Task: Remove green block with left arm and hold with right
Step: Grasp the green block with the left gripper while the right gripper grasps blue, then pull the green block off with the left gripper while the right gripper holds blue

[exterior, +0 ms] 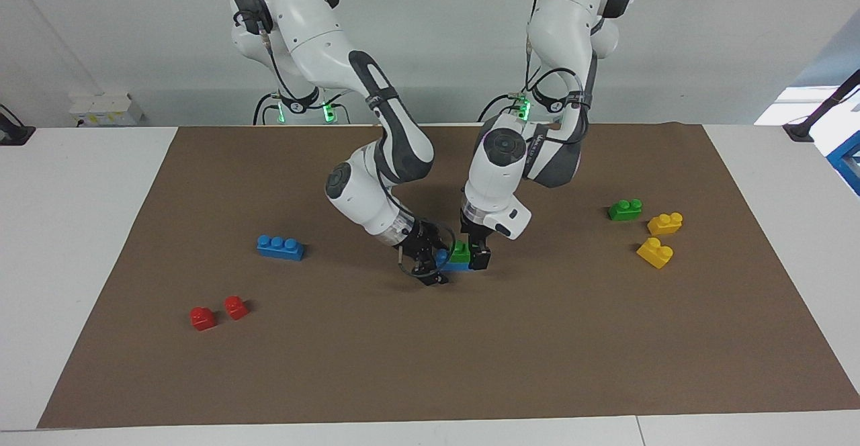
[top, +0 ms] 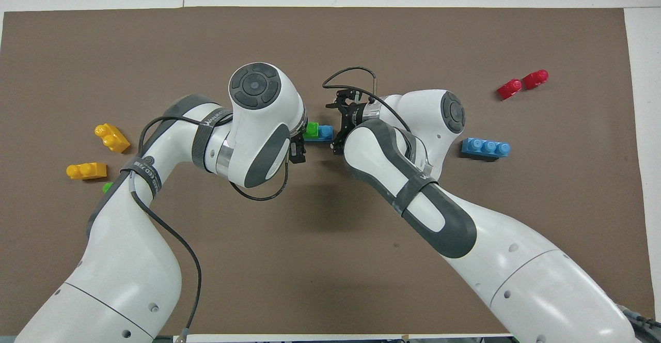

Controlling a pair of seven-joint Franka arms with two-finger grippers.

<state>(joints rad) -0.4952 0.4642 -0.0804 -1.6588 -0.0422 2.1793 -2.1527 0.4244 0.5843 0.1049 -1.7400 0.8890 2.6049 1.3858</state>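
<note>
**Two hands closing on a stacked pair of bricks**

A brown mat (exterior: 430,338) covers the middle of a white tabletop (exterior: 74,244). At its centre we find the small bright green two-stud plastic brick (exterior: 461,252) seated on a blue plastic brick (exterior: 449,263) that lies flat on the mat. The blue brick's long axis runs from one arm's end of the tabletop toward the other, so each hand meets the stack from its own end. The left hand (exterior: 478,256) stands just beside the green brick, fingers spread and grasping nothing. The right hand (exterior: 430,264) is at the blue brick's free end, its fingers wide; they do not grip it yet. We judge the left hand nearer the green brick, suiting it to pull while the right steadies the base. A second green brick (exterior: 625,209) lies well apart, toward the left arm's end.
</note>
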